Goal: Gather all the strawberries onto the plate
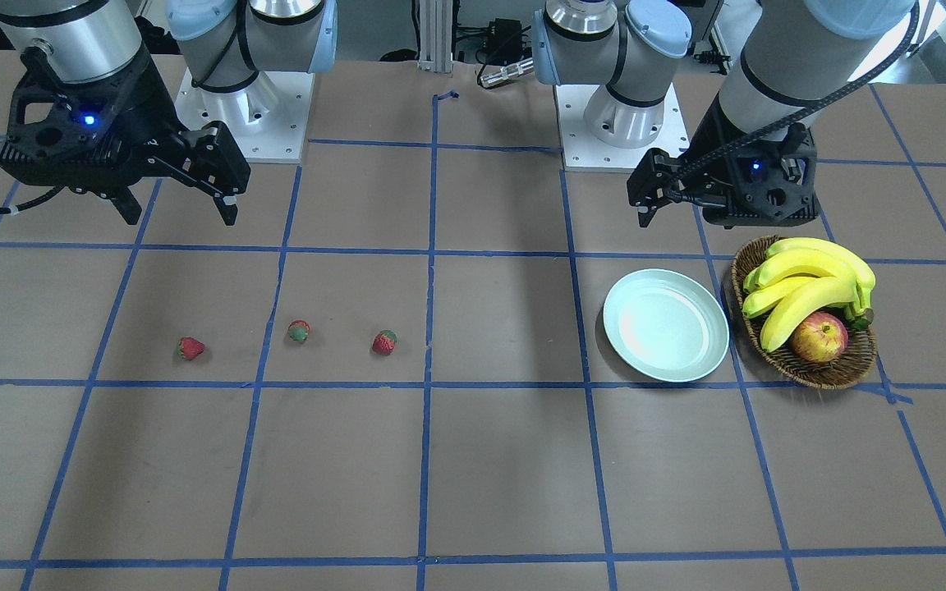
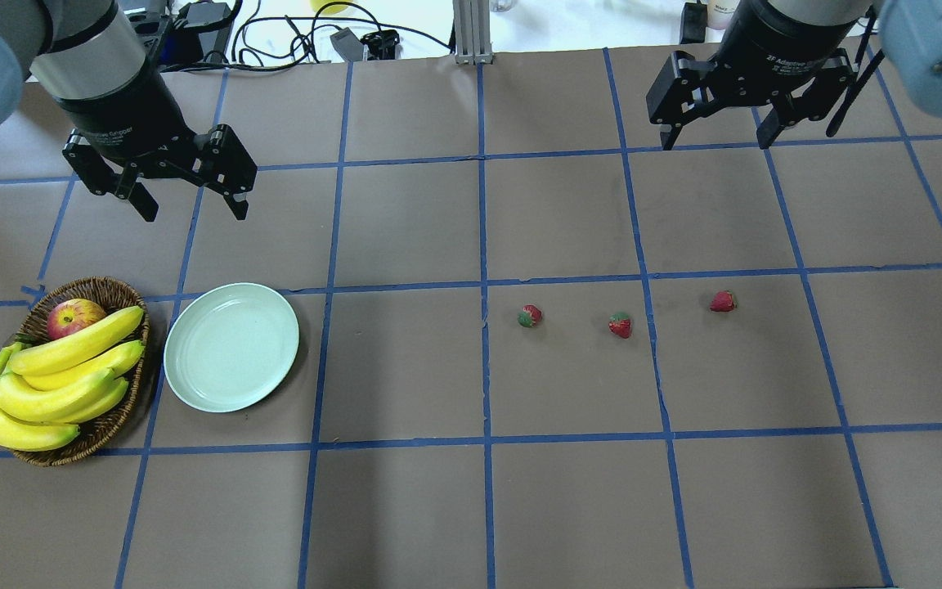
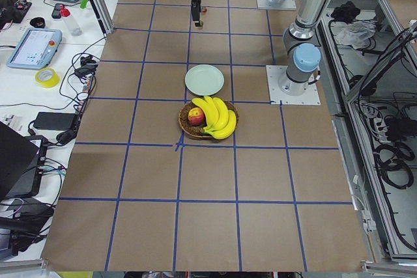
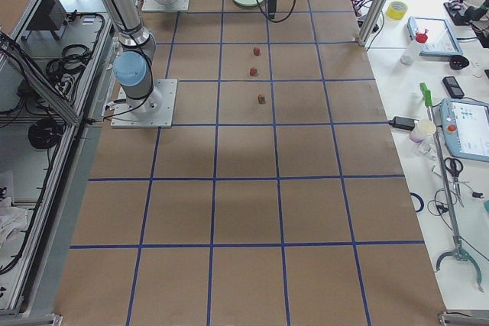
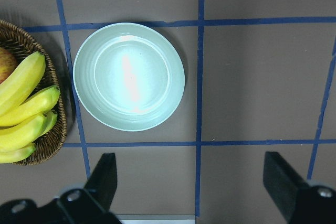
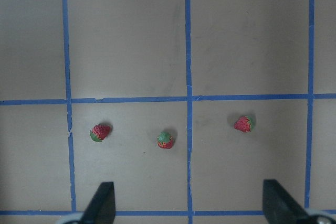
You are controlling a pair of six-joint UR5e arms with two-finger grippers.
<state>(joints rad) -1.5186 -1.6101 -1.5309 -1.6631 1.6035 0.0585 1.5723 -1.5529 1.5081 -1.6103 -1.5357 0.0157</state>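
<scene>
Three small red strawberries lie in a row on the brown table: one (image 2: 530, 316) nearest the middle, one (image 2: 620, 325) beside it, one (image 2: 723, 302) farthest right. The right wrist view shows the same ones (image 6: 100, 131), (image 6: 165, 140), (image 6: 243, 124). The pale mint plate (image 2: 231, 346) sits empty at the left, also seen from the left wrist (image 5: 129, 76). My right gripper (image 2: 716, 145) hangs open above the table, behind the strawberries. My left gripper (image 2: 195, 214) hangs open behind the plate. Neither holds anything.
A brown wicker basket (image 2: 95, 290) with bananas (image 2: 54, 376) and a red-yellow apple (image 2: 74, 316) stands just left of the plate. Blue tape lines grid the table. Cables and devices lie along the far edge.
</scene>
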